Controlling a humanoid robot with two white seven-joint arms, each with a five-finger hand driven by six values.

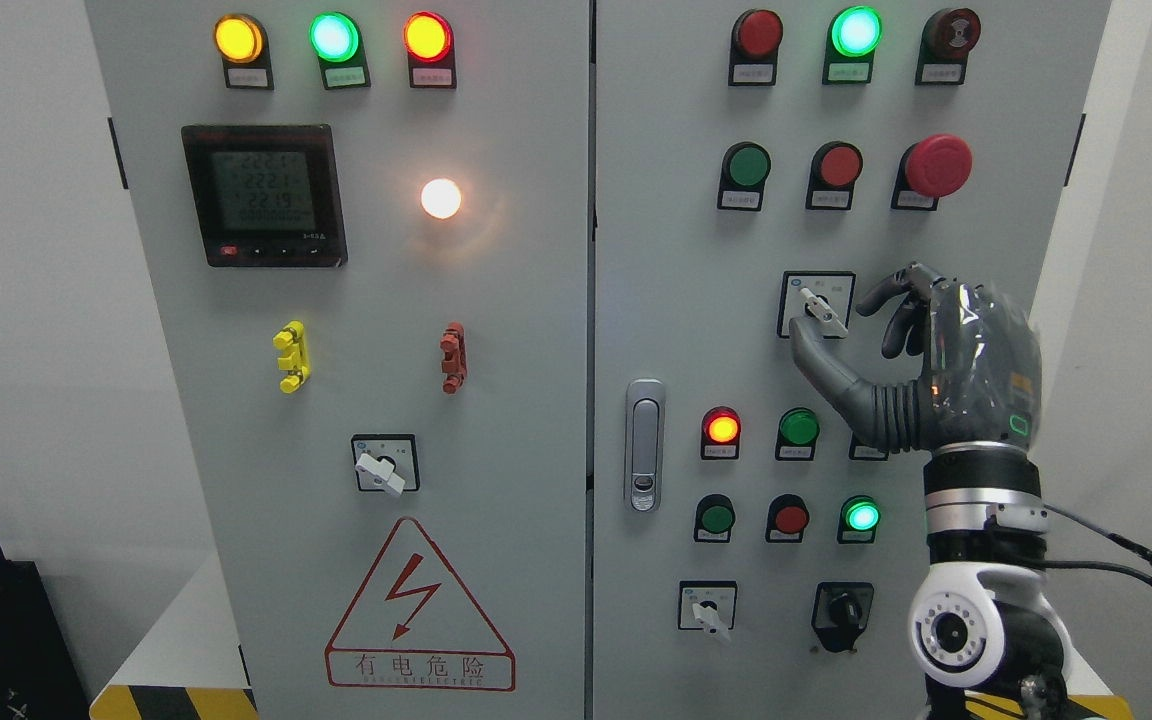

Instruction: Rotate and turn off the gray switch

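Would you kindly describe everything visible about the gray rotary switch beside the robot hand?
The gray rotary switch sits on the right cabinet door, below the red mushroom button. Its pale, plastic-looking lever lies on a white square plate with a black frame, pointing toward the lower right. The right robot hand brackets it: the thumb tip reaches it from below, and the curled fingers are close at its right.

One view only, from the robot's head, facing the cabinet (pixel 496 400) straight on and close. Its two doors fill the frame, wall showing at nine and three o'clock.
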